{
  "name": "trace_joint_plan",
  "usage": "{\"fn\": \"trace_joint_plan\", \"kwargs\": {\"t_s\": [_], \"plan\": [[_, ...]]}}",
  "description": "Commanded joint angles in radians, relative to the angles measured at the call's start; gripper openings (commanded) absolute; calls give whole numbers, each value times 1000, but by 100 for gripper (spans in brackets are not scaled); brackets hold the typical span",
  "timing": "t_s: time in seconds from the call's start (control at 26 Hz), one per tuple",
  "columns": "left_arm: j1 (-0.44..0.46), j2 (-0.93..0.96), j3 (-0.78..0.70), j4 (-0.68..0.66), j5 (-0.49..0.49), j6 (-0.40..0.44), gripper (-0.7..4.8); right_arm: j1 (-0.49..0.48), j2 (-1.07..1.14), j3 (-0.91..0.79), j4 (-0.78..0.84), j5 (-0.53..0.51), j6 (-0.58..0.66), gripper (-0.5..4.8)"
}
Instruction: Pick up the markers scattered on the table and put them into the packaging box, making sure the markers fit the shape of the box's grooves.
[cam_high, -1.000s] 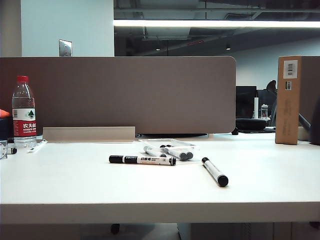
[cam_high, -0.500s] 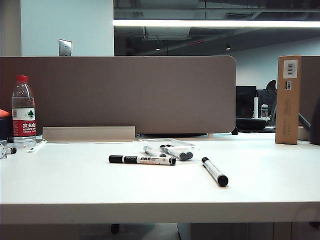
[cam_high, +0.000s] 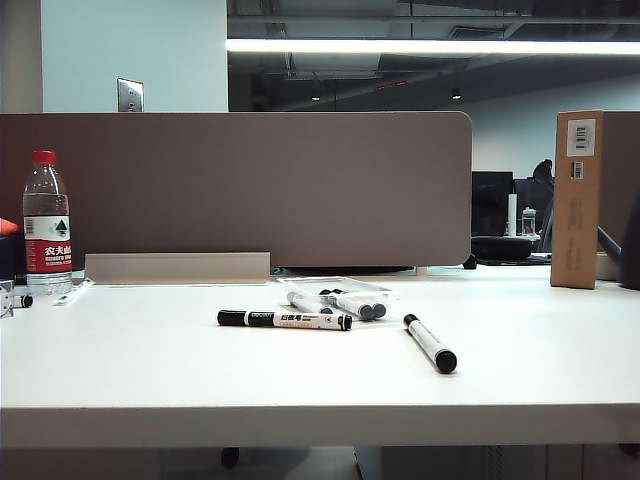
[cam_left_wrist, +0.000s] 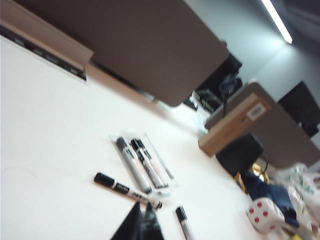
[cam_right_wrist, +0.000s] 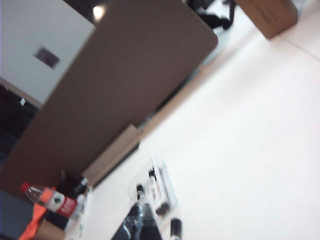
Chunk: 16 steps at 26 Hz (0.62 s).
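Markers (cam_high: 284, 320) lie on the white table (cam_high: 150, 370); both grippers' fingers (cam_left_wrist: 137, 227) (cam_right_wrist: 140, 225) closed, empty.

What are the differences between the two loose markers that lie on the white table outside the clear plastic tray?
The left loose marker lies crosswise, side-on to the exterior camera; the right loose marker lies angled, its black end toward that camera. The left one lies directly in front of the clear plastic tray, while the right one lies off to the tray's right. Black print shows on the left one's barrel; none shows on the right one. Both are slim white markers lying flat on the white table.
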Motion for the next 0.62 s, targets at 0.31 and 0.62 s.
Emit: {"fn": "trace_joint_plan", "kwargs": {"t_s": [0.31, 0.62], "plan": [[-67, 586, 300, -20, 256, 106, -3, 47, 607, 281, -24, -307, -274, -5], [-275, 1038, 520, -87, 162, 207, -3, 286, 1181, 693, -323, -266, -403, 33]]}}
